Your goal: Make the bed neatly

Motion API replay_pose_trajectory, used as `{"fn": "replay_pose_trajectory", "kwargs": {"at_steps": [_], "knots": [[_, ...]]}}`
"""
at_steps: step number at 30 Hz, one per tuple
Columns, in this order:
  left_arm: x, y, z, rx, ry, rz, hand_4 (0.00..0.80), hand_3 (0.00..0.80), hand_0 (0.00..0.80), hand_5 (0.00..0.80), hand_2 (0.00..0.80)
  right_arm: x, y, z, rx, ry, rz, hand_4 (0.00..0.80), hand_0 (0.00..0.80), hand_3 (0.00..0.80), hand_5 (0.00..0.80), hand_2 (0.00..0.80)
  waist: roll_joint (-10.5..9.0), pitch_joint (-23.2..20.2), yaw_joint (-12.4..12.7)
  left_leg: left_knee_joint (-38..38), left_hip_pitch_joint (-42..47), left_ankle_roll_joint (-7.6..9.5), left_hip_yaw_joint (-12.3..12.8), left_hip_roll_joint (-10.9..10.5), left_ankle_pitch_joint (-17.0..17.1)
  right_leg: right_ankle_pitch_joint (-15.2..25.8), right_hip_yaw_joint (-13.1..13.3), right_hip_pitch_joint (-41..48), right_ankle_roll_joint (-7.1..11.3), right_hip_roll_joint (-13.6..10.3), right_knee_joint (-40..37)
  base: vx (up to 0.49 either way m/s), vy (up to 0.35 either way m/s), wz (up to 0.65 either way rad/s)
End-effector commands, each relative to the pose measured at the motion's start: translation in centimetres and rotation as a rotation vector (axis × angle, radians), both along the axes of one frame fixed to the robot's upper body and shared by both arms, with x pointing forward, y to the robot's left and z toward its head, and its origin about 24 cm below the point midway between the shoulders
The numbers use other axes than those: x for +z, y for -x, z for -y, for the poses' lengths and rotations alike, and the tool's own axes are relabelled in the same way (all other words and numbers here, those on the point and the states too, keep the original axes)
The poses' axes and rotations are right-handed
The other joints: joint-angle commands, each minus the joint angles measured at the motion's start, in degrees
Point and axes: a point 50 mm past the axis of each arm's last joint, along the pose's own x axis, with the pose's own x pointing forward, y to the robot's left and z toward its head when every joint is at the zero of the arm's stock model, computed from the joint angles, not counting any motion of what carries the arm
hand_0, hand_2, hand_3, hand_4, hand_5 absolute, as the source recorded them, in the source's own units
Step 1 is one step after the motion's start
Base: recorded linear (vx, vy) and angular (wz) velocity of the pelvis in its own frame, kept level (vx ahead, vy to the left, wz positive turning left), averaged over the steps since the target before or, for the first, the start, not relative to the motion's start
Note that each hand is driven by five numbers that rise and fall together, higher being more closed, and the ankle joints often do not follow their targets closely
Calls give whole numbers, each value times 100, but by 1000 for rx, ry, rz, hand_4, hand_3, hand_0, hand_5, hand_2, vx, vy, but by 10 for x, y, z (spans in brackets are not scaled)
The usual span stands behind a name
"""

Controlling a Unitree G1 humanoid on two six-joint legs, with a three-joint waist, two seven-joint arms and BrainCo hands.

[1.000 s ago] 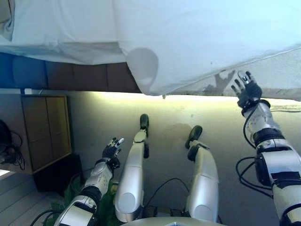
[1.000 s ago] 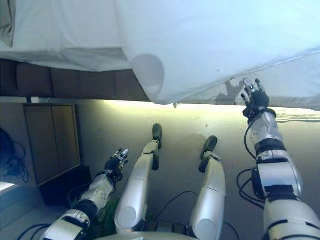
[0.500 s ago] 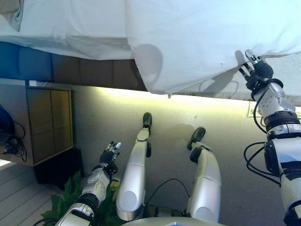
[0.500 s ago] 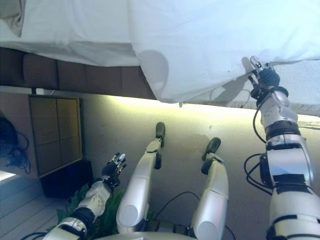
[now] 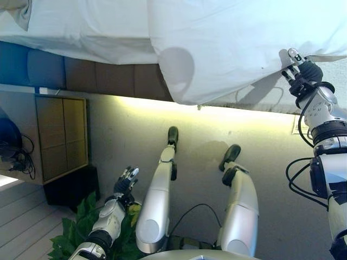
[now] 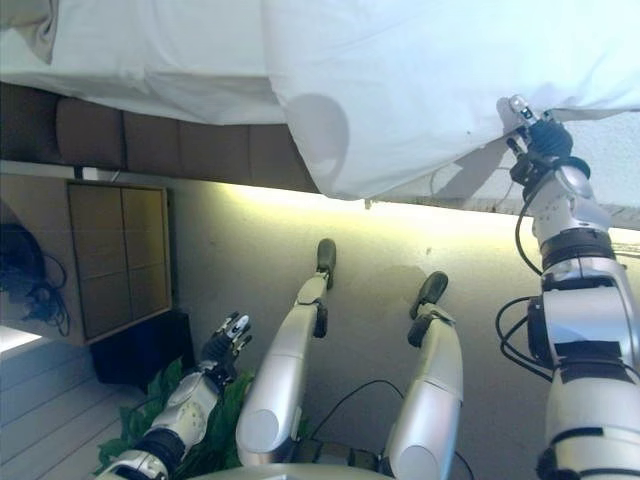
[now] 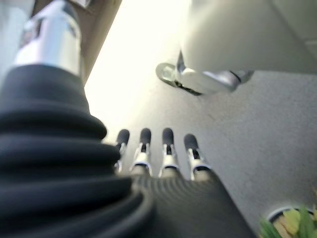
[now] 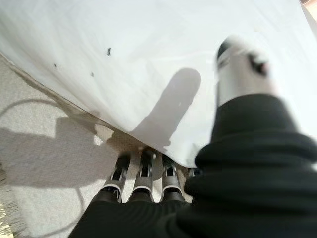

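A white duvet [image 5: 244, 43] lies over the bed and hangs past its near side in a rounded fold. Below it on the right shows a pale textured cover [image 5: 260, 98]. My right hand [image 5: 304, 73] is raised to the duvet's lower edge at the far right. In the right wrist view its straight fingers [image 8: 143, 171] reach just under that edge [image 8: 163, 148], and the thumb [image 8: 240, 69] stands over the white cloth. My left hand [image 5: 123, 181] hangs low at my side, open and holding nothing, with its fingers [image 7: 166, 146] over the floor.
The bed's dark brown padded base [image 5: 114, 78] runs along the left under the duvet. A wooden cabinet [image 5: 59, 135] stands at the left, with a green plant [image 5: 76, 238] in front of it. A grey pillow corner [image 5: 16, 10] shows at the top left.
My right hand has moved a little forward at the duvet's edge. The view has shifted a little. My left hand has stayed low.
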Motion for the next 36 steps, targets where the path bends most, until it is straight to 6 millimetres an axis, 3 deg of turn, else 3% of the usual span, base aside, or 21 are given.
{"fn": "replay_pose_trajectory", "kwargs": {"at_steps": [1,14,20,24,28,31,36], "knots": [[-1,6,-4,-4,-17,3,0,0,0,0,0,31,4,4,42,88,112,800,800,800,800,800,180,11,90,-16,266,92,119,-38,-138,600,36,385,173,194,-700,0,0,0],[3,-7,-10,-28,-109,-15,0,0,0,0,0,-22,6,1,117,85,-71,800,800,800,800,800,-127,9,-46,-484,1600,77,352,37,-211,835,-93,1768,363,98,-1496,2,15,-3],[-3,-6,-20,-37,-178,-75,0,0,0,0,0,-53,8,-9,190,50,-150,800,800,800,800,800,-335,-395,-134,-927,2287,23,495,142,-184,976,-136,2511,443,135,-2099,59,30,-2],[3,-16,-21,-33,-157,-55,0,0,0,0,0,-72,11,-20,241,7,-173,800,800,800,800,800,-454,-642,-203,-1156,2630,-24,575,196,-156,1054,-169,2916,478,153,-2431,65,5,-9],[20,-43,-10,11,-50,-19,0,0,0,0,0,-97,13,-42,320,-124,-172,800,800,800,800,800,-599,-962,-287,-1401,3063,-54,632,257,-141,1082,-209,3391,503,206,-2713,112,-12,4],[27,-59,9,2,34,-36,0,0,0,0,0,-104,10,-74,443,-297,-125,800,800,800,800,800,-716,-1188,-355,-1548,3294,-62,623,268,-119,1113,-178,3655,497,281,-2889,124,-13,-3],[30,-70,39,12,190,-80,0,0,0,0,0,-107,10,-118,568,-388,-87,800,800,800,800,800,-879,-1472,-496,-1572,3567,-70,677,322,-172,1127,-146,3917,495,330,-2995,136,-14,-3]]}}
